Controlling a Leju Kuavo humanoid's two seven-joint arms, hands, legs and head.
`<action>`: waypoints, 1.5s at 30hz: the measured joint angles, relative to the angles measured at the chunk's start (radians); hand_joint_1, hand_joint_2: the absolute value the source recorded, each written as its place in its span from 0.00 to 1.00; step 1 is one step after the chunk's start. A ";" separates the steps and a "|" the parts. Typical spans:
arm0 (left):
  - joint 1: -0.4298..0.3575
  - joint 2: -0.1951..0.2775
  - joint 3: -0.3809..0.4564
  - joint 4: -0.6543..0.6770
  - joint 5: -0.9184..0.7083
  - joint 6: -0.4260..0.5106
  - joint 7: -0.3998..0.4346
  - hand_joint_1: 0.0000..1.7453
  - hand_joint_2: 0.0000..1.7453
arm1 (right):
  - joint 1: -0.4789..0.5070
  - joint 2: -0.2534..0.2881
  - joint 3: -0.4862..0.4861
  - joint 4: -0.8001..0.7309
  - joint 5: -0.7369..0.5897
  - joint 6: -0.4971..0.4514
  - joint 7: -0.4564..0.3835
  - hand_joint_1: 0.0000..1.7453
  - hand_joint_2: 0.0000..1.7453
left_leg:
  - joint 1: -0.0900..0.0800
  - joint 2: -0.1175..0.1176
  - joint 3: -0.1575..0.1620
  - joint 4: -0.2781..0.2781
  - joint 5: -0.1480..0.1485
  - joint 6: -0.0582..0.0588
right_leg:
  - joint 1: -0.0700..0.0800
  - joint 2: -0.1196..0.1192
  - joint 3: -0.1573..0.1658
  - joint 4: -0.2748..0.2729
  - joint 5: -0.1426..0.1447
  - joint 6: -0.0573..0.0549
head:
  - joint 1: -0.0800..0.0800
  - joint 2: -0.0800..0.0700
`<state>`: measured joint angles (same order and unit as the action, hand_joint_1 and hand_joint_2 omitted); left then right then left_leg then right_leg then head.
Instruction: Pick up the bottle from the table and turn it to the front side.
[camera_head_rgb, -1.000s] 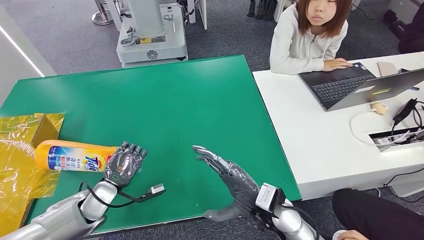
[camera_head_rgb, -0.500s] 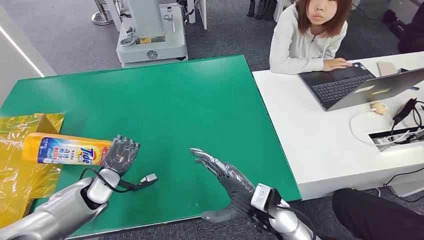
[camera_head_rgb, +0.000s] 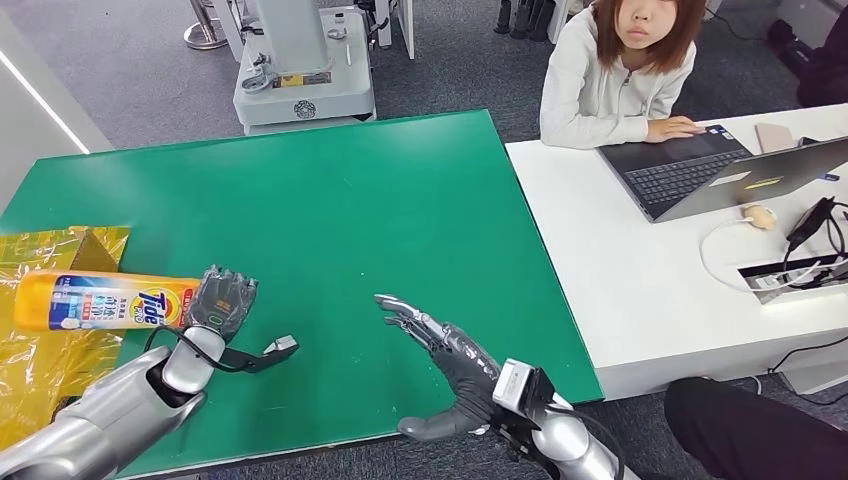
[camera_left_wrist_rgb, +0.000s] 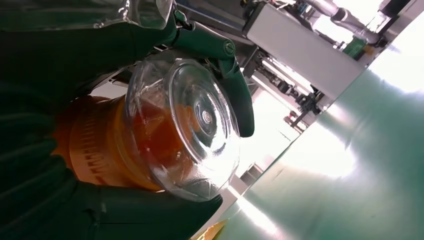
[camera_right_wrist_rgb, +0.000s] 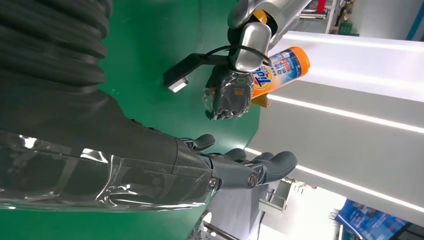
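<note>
My left hand (camera_head_rgb: 218, 303) grips an orange Tide bottle (camera_head_rgb: 100, 300) by its cap end. The bottle lies level above the table's left edge, its label facing up toward me. From the left wrist I see the clear cap (camera_left_wrist_rgb: 187, 125) end-on, with the dark fingers (camera_left_wrist_rgb: 235, 95) wrapped around the orange neck. My right hand (camera_head_rgb: 445, 350) is open over the near middle of the green table (camera_head_rgb: 350, 200), fingers stretched out and holding nothing. The right wrist view shows that hand (camera_right_wrist_rgb: 235, 167) and, beyond it, the left hand (camera_right_wrist_rgb: 229, 95) with the bottle (camera_right_wrist_rgb: 280, 70).
A yellow foil-wrapped box (camera_head_rgb: 40, 330) sits at the table's left edge under the bottle. A person (camera_head_rgb: 620, 70) sits at a white desk (camera_head_rgb: 660, 290) on the right with a laptop (camera_head_rgb: 720, 170). A white machine base (camera_head_rgb: 300, 80) stands beyond the table.
My left hand has carried the bottle leftward and a little away from me, out over the yellow box. The right hand has shifted slightly left and stays open.
</note>
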<state>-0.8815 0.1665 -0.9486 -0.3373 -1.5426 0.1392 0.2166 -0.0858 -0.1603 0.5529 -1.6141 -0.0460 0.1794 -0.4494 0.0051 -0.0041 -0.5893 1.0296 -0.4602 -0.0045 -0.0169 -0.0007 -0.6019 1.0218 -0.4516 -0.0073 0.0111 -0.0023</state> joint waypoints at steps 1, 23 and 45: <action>0.000 0.000 0.004 0.000 0.007 -0.007 -0.001 1.00 1.00 | 0.001 0.001 0.000 0.000 0.001 -0.001 0.004 0.00 1.00 | 0.000 0.000 0.000 0.000 0.000 0.000 | 0.000 0.000 0.000 0.000 0.000 0.000 | 0.000 0.000; 0.040 0.001 0.333 0.001 0.225 0.029 -0.152 1.00 1.00 | 0.050 0.008 0.000 -0.021 0.025 0.001 0.029 0.00 1.00 | 0.000 0.000 -0.001 0.000 0.000 0.000 | 0.000 0.000 -0.001 0.000 0.000 0.000 | 0.000 0.000; 0.058 0.029 0.368 0.012 0.060 -0.133 -0.134 1.00 1.00 | 0.071 0.030 0.000 -0.065 0.056 0.003 0.064 0.00 1.00 | 0.000 0.000 -0.002 0.000 0.000 0.000 | 0.000 0.000 -0.002 0.000 0.000 0.000 | 0.000 0.000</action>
<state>-0.8232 0.1954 -0.5802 -0.3254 -1.4828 0.0065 0.0826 -0.0148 -0.1301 0.5531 -1.6789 0.0099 0.1822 -0.3855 0.0053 -0.0040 -0.5910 1.0294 -0.4602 -0.0045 -0.0167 -0.0003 -0.6036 1.0218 -0.4518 -0.0073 0.0112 -0.0023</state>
